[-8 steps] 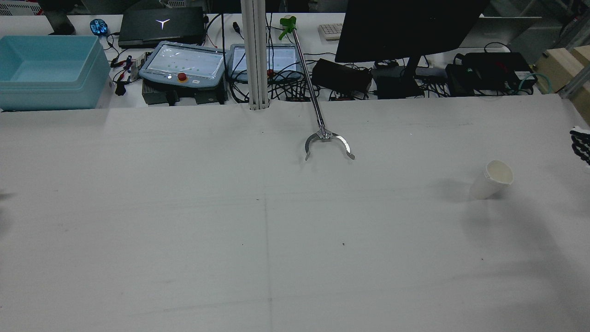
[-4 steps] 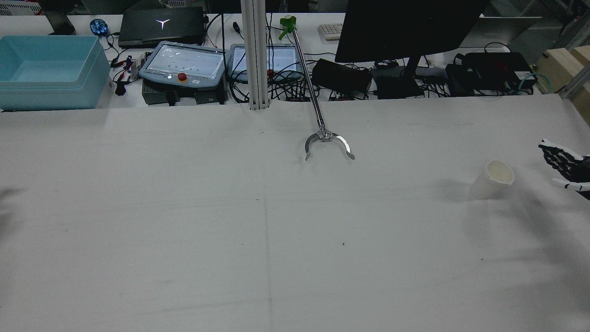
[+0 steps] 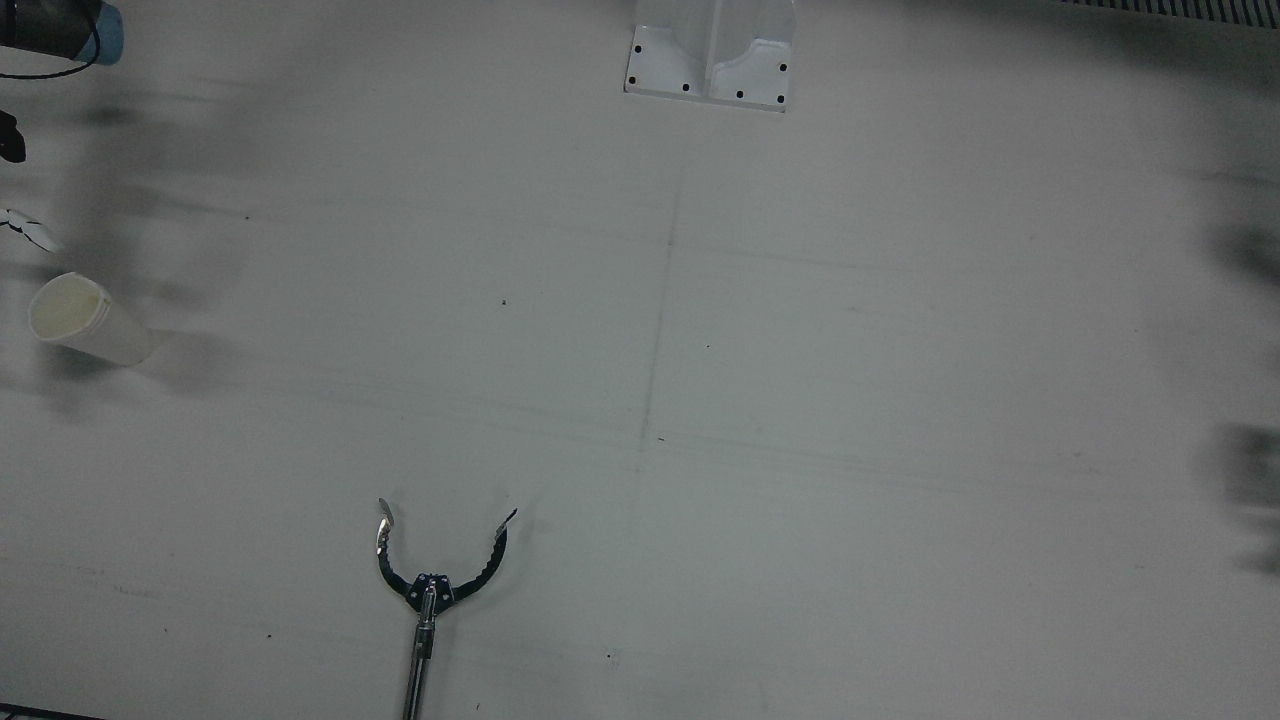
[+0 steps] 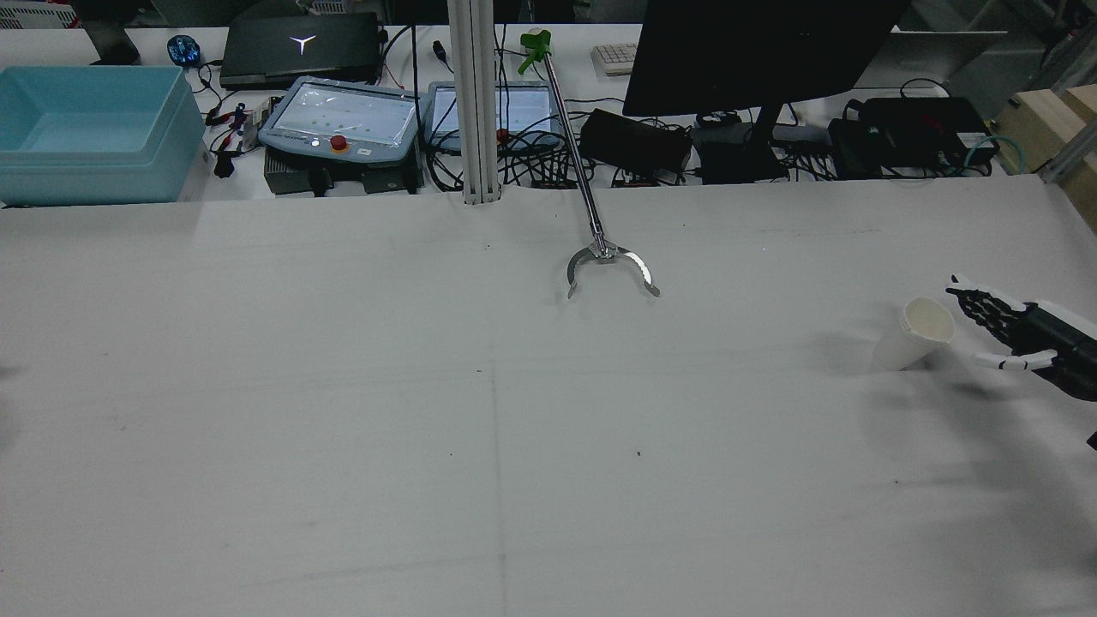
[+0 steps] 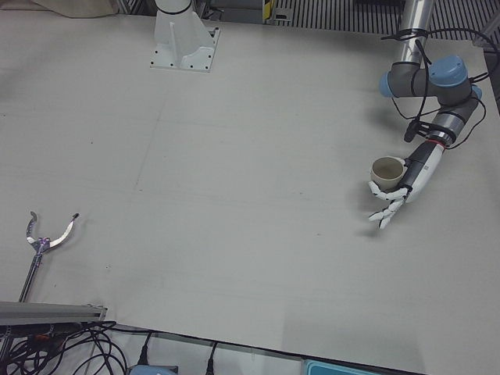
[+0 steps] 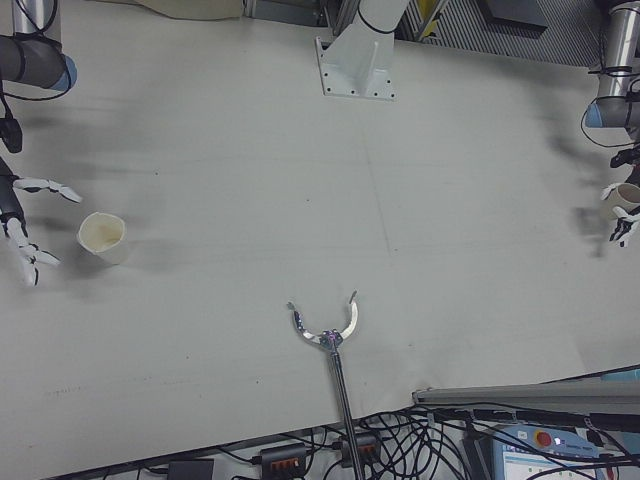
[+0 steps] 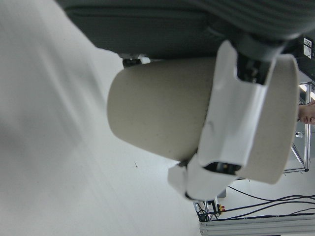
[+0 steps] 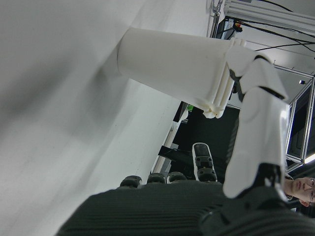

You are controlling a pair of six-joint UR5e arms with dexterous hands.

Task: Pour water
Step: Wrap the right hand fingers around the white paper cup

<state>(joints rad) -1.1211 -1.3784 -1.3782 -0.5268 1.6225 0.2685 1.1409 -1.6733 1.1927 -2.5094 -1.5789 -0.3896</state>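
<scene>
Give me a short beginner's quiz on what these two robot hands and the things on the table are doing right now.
1. True or false: the right robot hand is gripping the upright white paper cup.
2. What does the left robot hand hold? A) a beige paper cup B) a glass bottle C) nothing
3. Fill in: the long metal grabber tool lies with its curved claws ____ (open or closed).

Key
1. False: its fingers are spread beside the cup, not closed on it.
2. A.
3. Open.
</scene>
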